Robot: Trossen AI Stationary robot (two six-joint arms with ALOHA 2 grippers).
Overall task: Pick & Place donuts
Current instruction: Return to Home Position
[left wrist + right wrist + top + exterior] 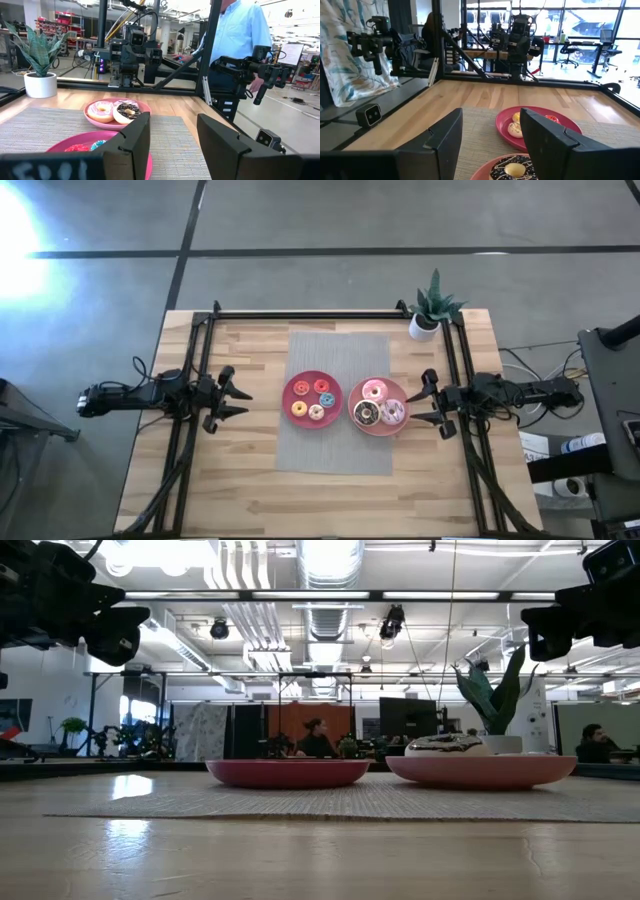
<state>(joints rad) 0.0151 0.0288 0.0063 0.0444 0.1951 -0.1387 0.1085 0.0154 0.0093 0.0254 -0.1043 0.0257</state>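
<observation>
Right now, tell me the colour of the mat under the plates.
The mat is grey, clearest in the high view.

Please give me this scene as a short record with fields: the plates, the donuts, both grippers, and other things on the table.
left-side plate: on the grey mat, holds the tiny donuts
right-side plate: on the same mat, holds three larger donuts, pink, chocolate iced and pale
donuts off the plates: none seen
left gripper: open, empty, raised left of the mat
right gripper: open, empty, raised just right of the right-side plate
plant: in a white pot, at the table's far right corner
</observation>
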